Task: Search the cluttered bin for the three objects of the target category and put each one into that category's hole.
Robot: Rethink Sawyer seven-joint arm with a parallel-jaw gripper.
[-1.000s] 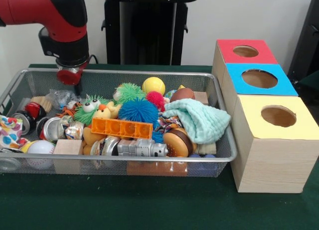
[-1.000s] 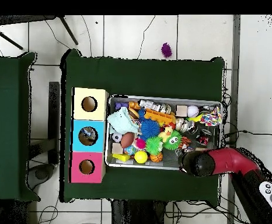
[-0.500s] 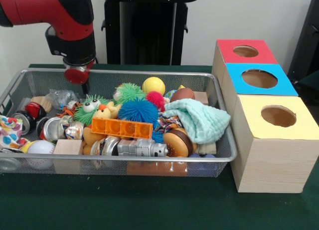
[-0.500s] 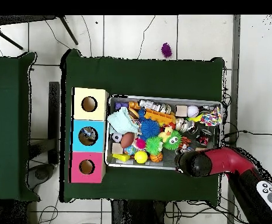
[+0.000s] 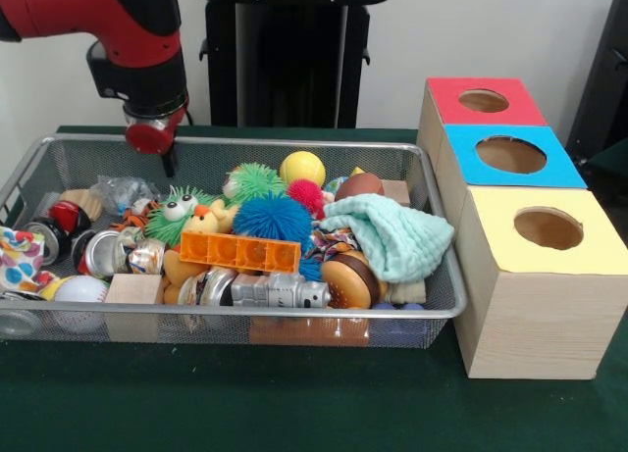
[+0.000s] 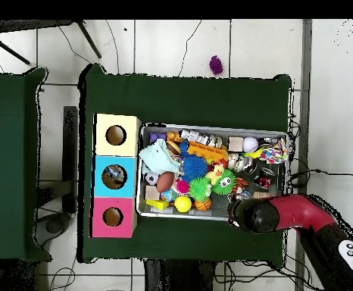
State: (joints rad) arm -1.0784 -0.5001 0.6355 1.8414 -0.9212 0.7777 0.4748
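Wire-mesh bin [image 5: 432, 226] sits below the gripper [image 5: 167, 164], packed with spiky rubber balls, a smooth yellow ball [image 5: 302, 167], a ribbed orange plastic block [image 5: 239, 251], metal tins and a soft mint cloth [image 5: 392, 234]. Whether the gripper is spread or pressed together cannot be told; it hangs over the bin's far rim. Well to its side stand three wooden boxes with round holes: red [image 5: 483, 101], blue [image 5: 510, 155], yellow [image 5: 548, 228].

One wire-mesh bin [image 5: 437, 276] holds four spiky rubber balls — two green [image 5: 257, 180], one blue [image 5: 272, 217], one pink [image 5: 306, 195] — plus one yellow ball [image 5: 301, 167], one baseball [image 5: 78, 291], one orange brick [image 5: 239, 251], one mint cloth [image 5: 388, 234], beside three boxes: red-topped [image 5: 451, 107], blue-topped [image 5: 469, 168], yellow-topped [image 5: 500, 246].
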